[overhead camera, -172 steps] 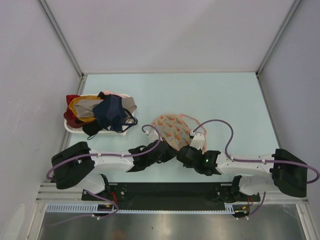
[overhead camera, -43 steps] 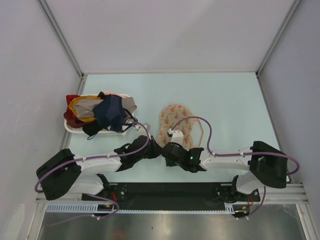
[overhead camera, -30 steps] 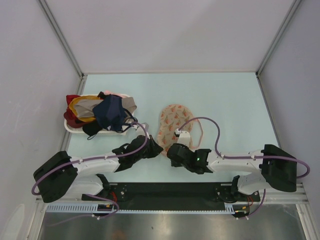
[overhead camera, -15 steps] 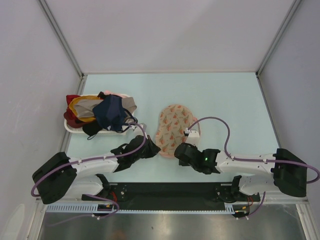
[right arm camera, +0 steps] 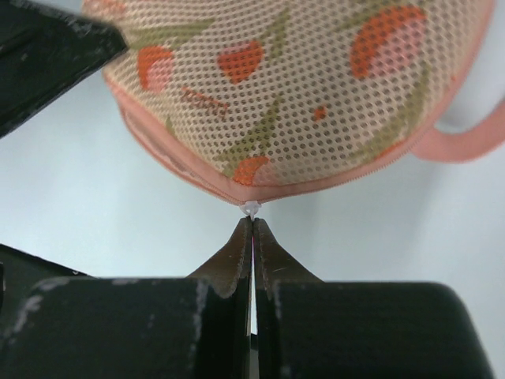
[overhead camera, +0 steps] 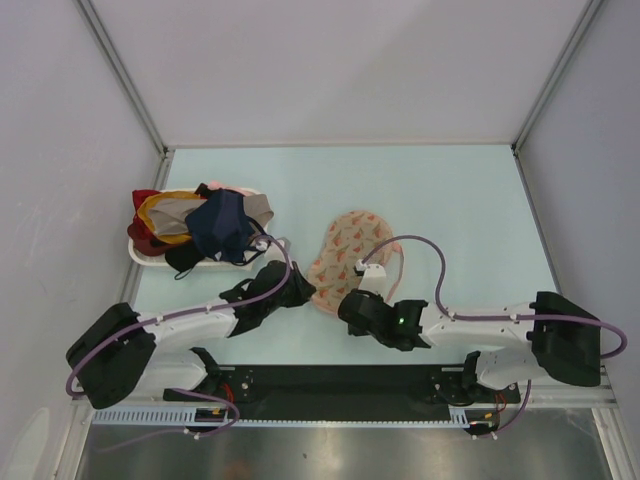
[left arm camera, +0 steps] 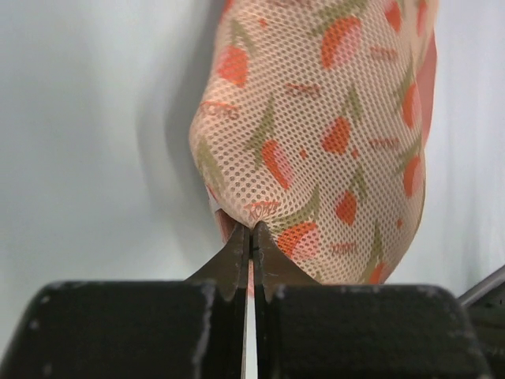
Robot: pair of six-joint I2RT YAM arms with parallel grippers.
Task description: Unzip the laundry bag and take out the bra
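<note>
The laundry bag (overhead camera: 350, 248) is a beige-pink mesh pouch with red-orange motifs, lying mid-table. My left gripper (overhead camera: 308, 293) is shut on the fabric at the bag's near left edge (left arm camera: 316, 134), fingertips pinched together (left arm camera: 251, 230). My right gripper (overhead camera: 346, 301) is shut on the small white zip pull (right arm camera: 251, 208) at the bag's pink zip rim (right arm camera: 292, 87). The rim looks closed on both sides of the pull. A pink loop (right arm camera: 465, 142) hangs off the bag's right side. The bra is hidden.
A white tray (overhead camera: 150, 258) at the left holds a heap of navy, red and yellow garments (overhead camera: 205, 225). Grey walls enclose the table on three sides. The left gripper's black finger (right arm camera: 47, 47) shows close by in the right wrist view.
Both grippers stay shut on the bag. The right gripper swung right, then back left. The bag's near end shifted with them and the pouch now lies tilted and wider.
</note>
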